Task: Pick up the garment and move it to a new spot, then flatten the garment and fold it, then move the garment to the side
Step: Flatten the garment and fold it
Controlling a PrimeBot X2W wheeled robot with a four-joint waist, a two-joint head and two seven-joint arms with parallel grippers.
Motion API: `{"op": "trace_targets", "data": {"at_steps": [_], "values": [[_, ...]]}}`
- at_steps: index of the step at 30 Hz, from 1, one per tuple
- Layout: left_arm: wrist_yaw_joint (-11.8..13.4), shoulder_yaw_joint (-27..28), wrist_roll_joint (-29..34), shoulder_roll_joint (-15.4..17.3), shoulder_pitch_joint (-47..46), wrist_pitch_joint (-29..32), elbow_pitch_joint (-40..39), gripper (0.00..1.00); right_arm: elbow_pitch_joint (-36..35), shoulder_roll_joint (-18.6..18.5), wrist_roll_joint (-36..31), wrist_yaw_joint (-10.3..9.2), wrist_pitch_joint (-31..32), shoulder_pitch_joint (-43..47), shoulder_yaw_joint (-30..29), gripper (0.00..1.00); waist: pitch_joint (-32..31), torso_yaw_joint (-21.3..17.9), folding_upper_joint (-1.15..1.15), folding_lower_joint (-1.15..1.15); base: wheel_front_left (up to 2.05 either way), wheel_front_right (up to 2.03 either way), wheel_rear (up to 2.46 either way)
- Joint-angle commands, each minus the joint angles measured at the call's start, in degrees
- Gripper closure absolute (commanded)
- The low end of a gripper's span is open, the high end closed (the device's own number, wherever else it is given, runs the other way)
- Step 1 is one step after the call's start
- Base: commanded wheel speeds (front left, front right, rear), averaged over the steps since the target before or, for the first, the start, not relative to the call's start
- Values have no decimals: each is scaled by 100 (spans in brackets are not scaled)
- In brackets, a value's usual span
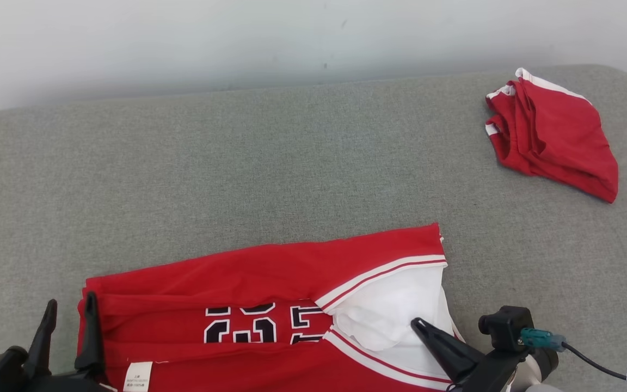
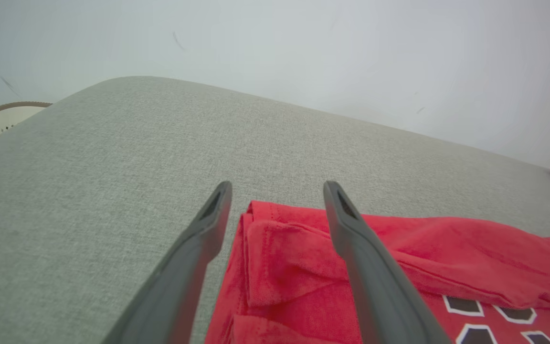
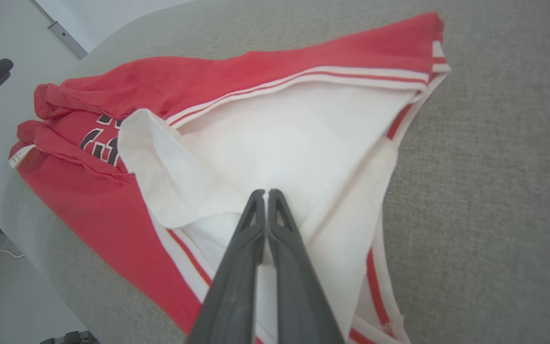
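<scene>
Red jersey, white trim, that's the garment (image 1: 248,272), lying folded lengthwise on the grey padded surface (image 1: 237,163), right at its near edge, with black-and-white numerals (image 1: 262,324) facing up and a white care label (image 1: 138,375) at the garment's near-left hem. The left gripper (image 1: 71,299) sits at the garment's left end, fingers spread wide, one on each side of the folded red corner, and nothing is held between them. Over at the garment's right end the right gripper (image 1: 418,324) has its fingers pressed tight together, tips resting over the white inner lining where the armhole gapes open. It may be nipping a bit of that white cloth, but I can't tell from here. Well beyond the garment, far to its right, lies a second crumpled red piece (image 1: 555,136), lying apart.
</scene>
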Motion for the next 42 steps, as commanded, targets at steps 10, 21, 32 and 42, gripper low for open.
{"op": "trace_targets", "data": {"at_steps": [10, 21, 32, 42], "values": [[-18, 255, 257, -225, 425, -18, -623, 0, -128, 54, -255, -3, -400, 154, -656, 0, -229, 61, 0, 0, 0, 0, 0], [56, 418, 577, -392, 820, -18, -1050, 0, 523, 512, -1006, -2, -411, 506, -2021, 0, -466, 197, 0, 0, 0, 0, 0], [117, 430, 818, -461, 1161, -18, -1265, 0, 1057, 1142, -1624, -2, 327, 733, -2844, 0, -571, 424, 0, 0, 0, 0, 0], [158, 345, 766, -499, 1192, -18, -1254, 0, 1454, 1483, -1877, -2, 904, 664, -3188, 0, -530, 613, 0, 0, 0, 0, 0]]}}
